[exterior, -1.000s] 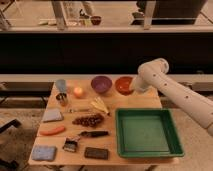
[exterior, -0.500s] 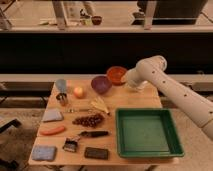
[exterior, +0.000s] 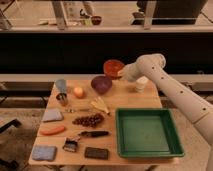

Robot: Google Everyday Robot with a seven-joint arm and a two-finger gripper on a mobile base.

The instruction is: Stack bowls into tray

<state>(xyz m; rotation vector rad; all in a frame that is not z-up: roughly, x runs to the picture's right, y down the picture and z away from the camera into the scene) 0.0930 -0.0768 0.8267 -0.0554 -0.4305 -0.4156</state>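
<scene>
The red-orange bowl point(exterior: 113, 67) is being held aloft, clamped at its rim by the gripper point(exterior: 121, 73), just above the purple bowl point(exterior: 101, 84) on the worktop point(exterior: 135, 99), seemingly for nesting before the green tray point(exterior: 148, 133) is filled.

Dim warm indoor light, soft blur thruout, dark bkgd, faint shadows under objs

My gripper point(exterior: 121, 73), shut on red bowl point(exterior: 113, 67), lifted at 12 o'clock above the table point(exterior: 135, 97); purple bowl point(exterior: 101, 83) below; green tray point(exterior: 148, 133) at 5 o'clock.
</scene>
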